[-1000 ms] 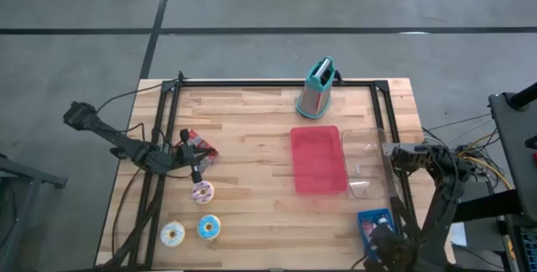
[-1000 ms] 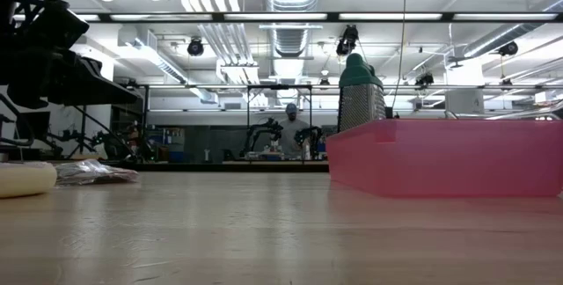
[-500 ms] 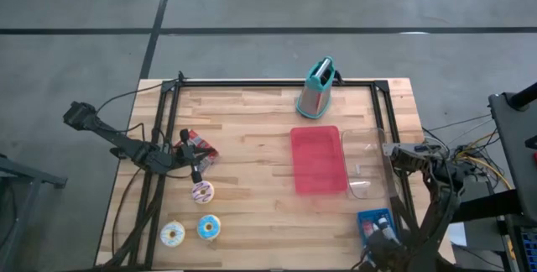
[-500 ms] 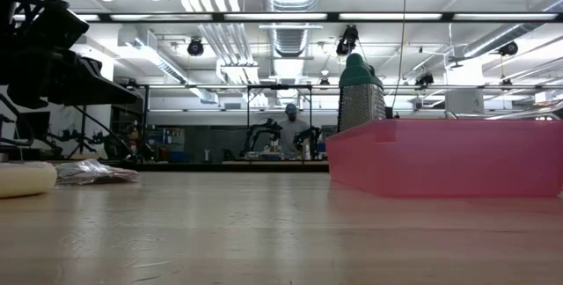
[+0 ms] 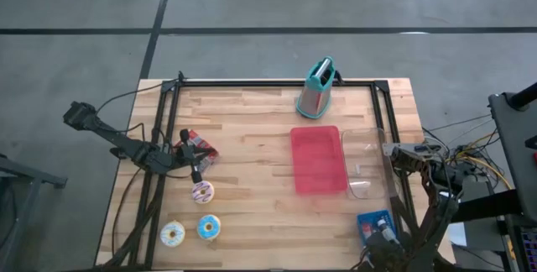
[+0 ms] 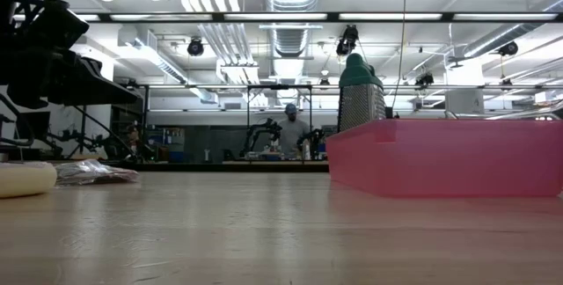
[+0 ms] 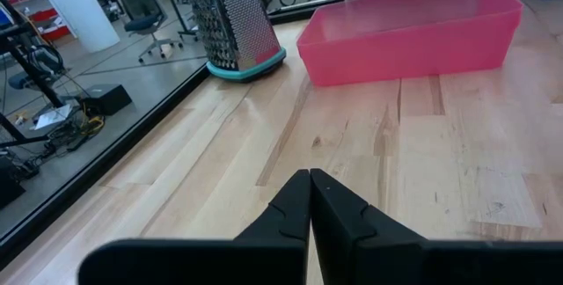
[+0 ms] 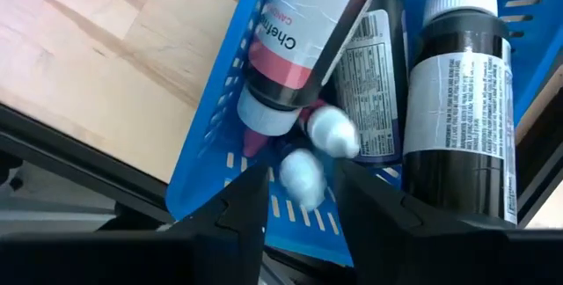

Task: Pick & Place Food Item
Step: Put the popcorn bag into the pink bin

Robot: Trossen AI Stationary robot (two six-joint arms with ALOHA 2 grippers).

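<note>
Three donuts lie flat on the table's near left: a pink one [image 5: 202, 191], a white one [image 5: 172, 234] and a blue one [image 5: 209, 227]. My left gripper [image 5: 197, 173] waits shut just beyond the pink donut, pointing across the table toward the pink bin [image 7: 413, 23]. My right gripper [image 5: 379, 237] hangs pointing down over a blue basket [image 5: 375, 221] at the near right corner. In the right wrist view it [image 8: 303, 199] is open. Its fingers stand either side of a small white-capped bottle [image 8: 302, 176] among a tube [image 8: 303, 30] and a dark bottle [image 8: 459, 100]. My right gripper's fingers [image 8: 242, 204] flank the white cap of the small bottle [image 8: 302, 176] from above. Whether they touch it cannot be told, as the cap is blurred.
A pink bin [image 5: 319, 159] sits right of centre, with a clear lid [image 5: 367, 164] beside it. A metal grater with a teal base [image 5: 316, 89] stands at the far edge. A crumpled packet [image 5: 200, 146] lies by the left arm. Black rails frame the table.
My right gripper has sunk toward the blue basket at the near right corner. My left arm and the things on the table have stayed where they were.
</note>
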